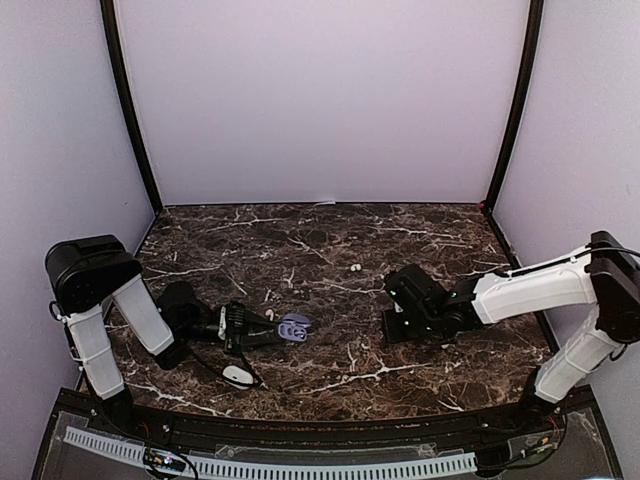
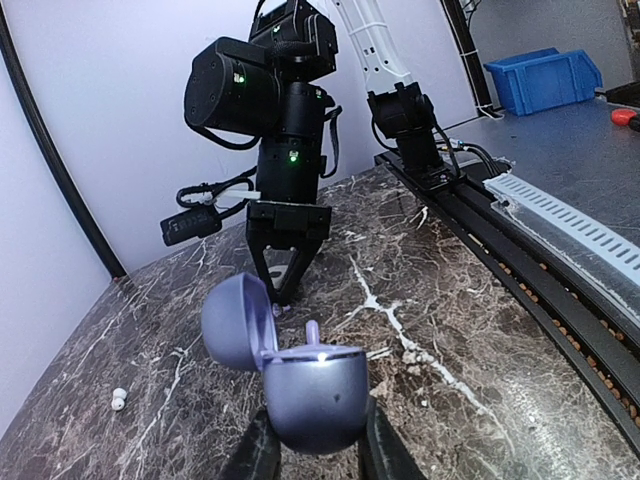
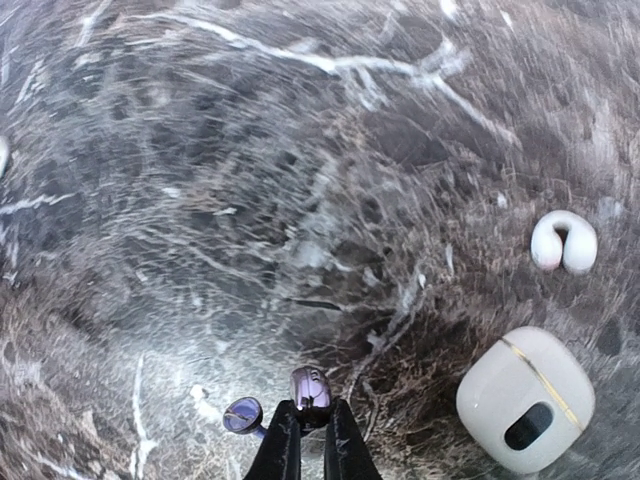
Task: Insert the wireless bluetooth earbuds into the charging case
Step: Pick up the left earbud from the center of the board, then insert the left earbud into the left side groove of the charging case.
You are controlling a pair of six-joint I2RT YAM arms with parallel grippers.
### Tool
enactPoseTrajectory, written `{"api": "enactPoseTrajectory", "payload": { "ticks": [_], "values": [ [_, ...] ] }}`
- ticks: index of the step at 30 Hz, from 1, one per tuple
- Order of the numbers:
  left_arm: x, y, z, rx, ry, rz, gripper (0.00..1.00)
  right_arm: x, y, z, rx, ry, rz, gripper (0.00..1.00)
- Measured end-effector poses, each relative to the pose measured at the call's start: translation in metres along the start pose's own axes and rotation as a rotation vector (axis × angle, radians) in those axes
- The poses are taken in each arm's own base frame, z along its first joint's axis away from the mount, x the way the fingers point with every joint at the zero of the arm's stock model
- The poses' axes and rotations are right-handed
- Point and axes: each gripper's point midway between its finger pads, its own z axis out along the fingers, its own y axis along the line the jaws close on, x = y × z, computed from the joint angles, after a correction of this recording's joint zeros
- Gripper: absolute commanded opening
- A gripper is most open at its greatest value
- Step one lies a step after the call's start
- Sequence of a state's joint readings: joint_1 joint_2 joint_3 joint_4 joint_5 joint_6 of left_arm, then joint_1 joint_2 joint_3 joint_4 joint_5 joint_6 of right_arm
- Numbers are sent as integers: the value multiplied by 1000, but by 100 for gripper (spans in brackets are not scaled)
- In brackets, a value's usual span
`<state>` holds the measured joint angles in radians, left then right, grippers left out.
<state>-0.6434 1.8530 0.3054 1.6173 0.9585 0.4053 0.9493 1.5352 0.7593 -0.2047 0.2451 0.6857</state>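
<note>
My left gripper (image 2: 315,440) is shut on the base of an open lavender charging case (image 2: 315,395), its lid (image 2: 235,322) tipped back. One lavender earbud (image 2: 312,333) stands in the case. In the top view the case (image 1: 294,326) is left of centre at the left gripper (image 1: 283,331). My right gripper (image 3: 311,412) is shut on a second lavender earbud (image 3: 311,388), low over the marble. The right gripper (image 1: 394,322) points down, to the right of the case. It also shows in the left wrist view (image 2: 284,290), beyond the case.
A closed white case (image 3: 525,398) and a white clip earbud (image 3: 563,241) lie to the right of the right gripper's fingers in the right wrist view. The white case (image 1: 237,375) sits near the left arm. Loose white earbuds lie on the marble (image 1: 354,267) (image 2: 119,400).
</note>
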Motion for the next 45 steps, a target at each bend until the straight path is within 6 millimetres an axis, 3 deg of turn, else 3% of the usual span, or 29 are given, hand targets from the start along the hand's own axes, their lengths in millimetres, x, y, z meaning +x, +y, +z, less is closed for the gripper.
{"api": "enactPoseTrajectory", "payload": {
  "ticks": [9,15,22,27,34,40,45],
  "values": [
    [-2,5,2,-7,-8,-30,4,-31,34,-42,-118,-162,-246,0],
    [-2,17,5,-54,-2,-111,2,-31,80,-68,-163,-261,-493,0],
    [-8,22,15,-69,-15,-153,2,-62,127,-109,-144,-451,-715,0],
    [-14,28,19,-89,-3,-179,2,-74,146,-125,-82,-555,-865,0],
    [-32,48,26,-158,26,-230,1,-71,173,-133,-19,-675,-1099,0],
    [-50,66,45,-183,88,-247,2,-78,179,-139,42,-759,-1197,0],
    [-37,63,44,-191,153,-297,2,-90,181,-148,103,-831,-1220,0]
  ]
}}
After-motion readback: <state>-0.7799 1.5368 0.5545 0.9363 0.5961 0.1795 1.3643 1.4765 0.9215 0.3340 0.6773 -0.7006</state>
